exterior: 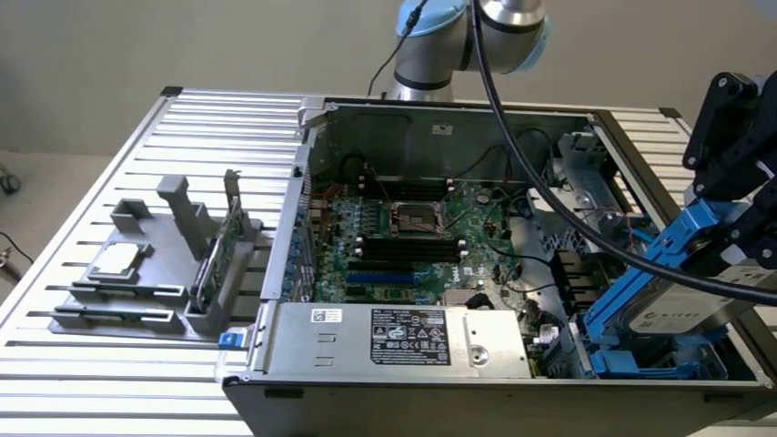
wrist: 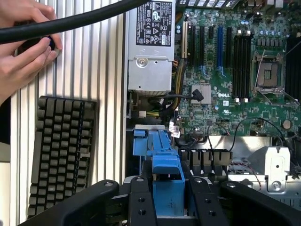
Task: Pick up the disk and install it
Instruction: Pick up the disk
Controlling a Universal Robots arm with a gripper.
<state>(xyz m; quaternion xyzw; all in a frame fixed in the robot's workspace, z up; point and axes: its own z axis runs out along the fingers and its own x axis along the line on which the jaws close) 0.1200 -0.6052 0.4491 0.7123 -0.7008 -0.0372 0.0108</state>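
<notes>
**Disk held tilted above the drive bay**

The disk (exterior: 682, 308) was held in the gripper (exterior: 738, 244) over the corner of the computer case (exterior: 364, 401) at the exterior view's right. The fingers (wrist: 139, 197) were closed on the blue carrier (wrist: 168, 176) framing the disk, one on each side. The disk was tilted. Its long axis ran from the gripped upper end down toward the drive bay (exterior: 631, 360), which lay just below the fingers and toward the exterior view's left. Whether the lower end was touching the bay's blue rails could not be told. The disk was crossed by a thick black cable (exterior: 570, 218), and its upper end was hidden by the gripper. In the wrist view the slot itself could not be made out.
</notes>
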